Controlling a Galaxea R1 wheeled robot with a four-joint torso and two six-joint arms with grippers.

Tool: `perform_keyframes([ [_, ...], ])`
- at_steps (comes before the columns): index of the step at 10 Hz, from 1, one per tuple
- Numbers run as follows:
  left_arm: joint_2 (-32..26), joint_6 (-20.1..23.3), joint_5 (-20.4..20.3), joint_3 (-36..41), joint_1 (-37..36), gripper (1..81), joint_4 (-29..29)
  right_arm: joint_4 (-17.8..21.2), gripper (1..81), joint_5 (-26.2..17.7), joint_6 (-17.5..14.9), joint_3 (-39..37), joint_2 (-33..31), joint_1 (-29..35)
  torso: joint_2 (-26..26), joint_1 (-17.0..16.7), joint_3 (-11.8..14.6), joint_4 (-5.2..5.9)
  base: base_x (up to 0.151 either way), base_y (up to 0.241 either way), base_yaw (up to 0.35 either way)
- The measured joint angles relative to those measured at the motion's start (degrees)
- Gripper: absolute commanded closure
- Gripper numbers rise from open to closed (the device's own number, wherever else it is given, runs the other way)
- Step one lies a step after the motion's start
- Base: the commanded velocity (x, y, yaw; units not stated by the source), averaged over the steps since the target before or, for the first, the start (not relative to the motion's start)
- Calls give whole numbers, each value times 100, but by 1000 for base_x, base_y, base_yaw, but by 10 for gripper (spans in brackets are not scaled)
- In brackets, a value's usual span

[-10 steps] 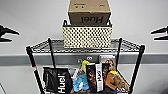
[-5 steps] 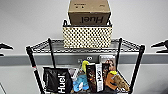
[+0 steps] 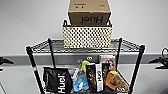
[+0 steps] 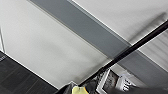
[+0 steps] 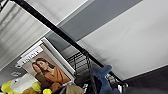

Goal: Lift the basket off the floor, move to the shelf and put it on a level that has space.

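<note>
Fingers of the left gripper point(image 3: 5, 60) and right gripper point(image 3: 158, 61): can't tell if apart or together; both are dark shapes at the head view's edges, well apart from the rack, touching nothing, holding nothing. Basket point(image 3: 87, 37): rectangular, cream-white weave w/ dark dots, dark rim, upright on the top level point(image 3: 125, 45) of the black wire shelf point(image 3: 32, 65), centred btwn the posts. Brown "Huel" box point(image 3: 89, 12) sits in the basket. Tier below is crowded: black Huel bag point(image 3: 58, 82), blue plush point(image 3: 80, 83), cartons point(image 3: 96, 77), magazine or book with a photo on its cover.
</note>
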Motion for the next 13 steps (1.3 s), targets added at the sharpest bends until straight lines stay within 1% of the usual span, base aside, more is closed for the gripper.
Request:
perform_keyframes([
  [2,2,55,-278,-10,680,10,1,-9,10,43,-34,-41,30,-578,0,0,0,0,0,0,0],
  [5,122,162,-907,65,1904,10,0,0,10,296,-177,-55,155,-1447,0,0,0,0,0,0,0],
  [8,372,182,-1549,138,2857,10,1,9,10,638,-323,-49,260,-2208,0,0,0,0,0,0,0],
  [10,681,184,-2059,150,3508,10,11,13,10,970,-400,-27,402,-2731,0,0,0,0,0,0,0],
  [13,1259,190,-2666,144,4335,10,17,27,10,1418,-552,-18,728,-3395,0,0,0,0,0,0,0],
])
